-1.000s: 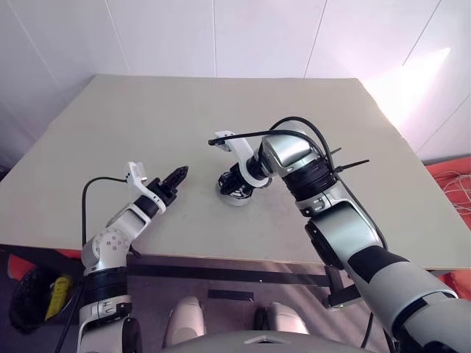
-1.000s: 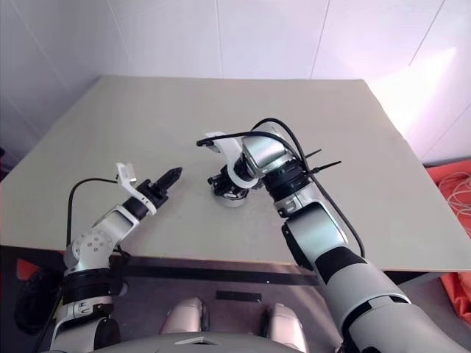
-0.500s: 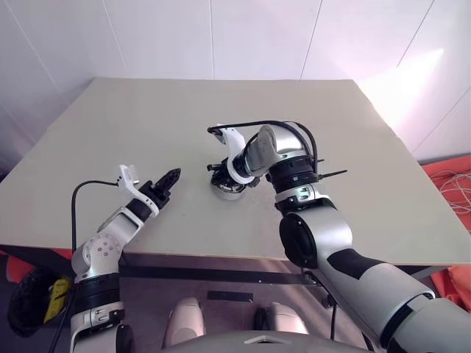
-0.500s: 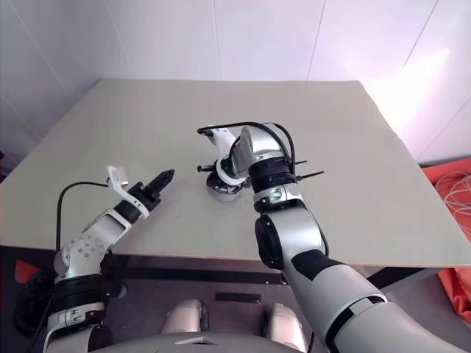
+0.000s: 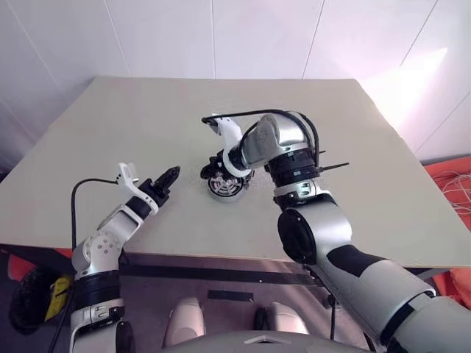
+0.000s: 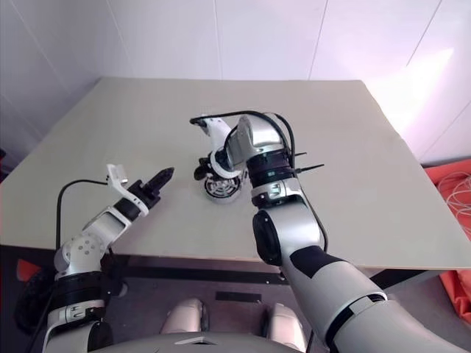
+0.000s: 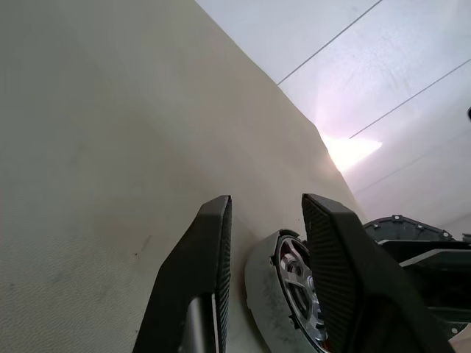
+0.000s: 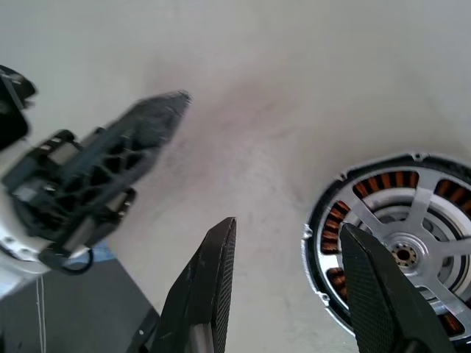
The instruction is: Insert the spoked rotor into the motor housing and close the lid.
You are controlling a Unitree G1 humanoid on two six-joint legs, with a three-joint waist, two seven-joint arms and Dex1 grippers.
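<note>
Beige counter [image 5: 353, 147]: motor housing [image 5: 224, 184] mid-surface, spoked rotor [image 8: 412, 243] seated inside (windings visible). Right gripper [image 8: 291, 290] just above housing, jaws parted, empty. Left gripper [image 5: 171, 176] beside housing, jaws parted, empty.

The left arm reaches forward from the near left, low over the tabletop [image 5: 110, 132]. Its left gripper [image 5: 174, 173] points level toward the middle, and its two black fingers [image 7: 210, 250] stand a little apart with nothing between them. The right arm bends in from the right — its wrist tips down. The right gripper [image 8: 291, 272] has its fingers [image 8: 213, 272] apart, holding nothing.
</note>
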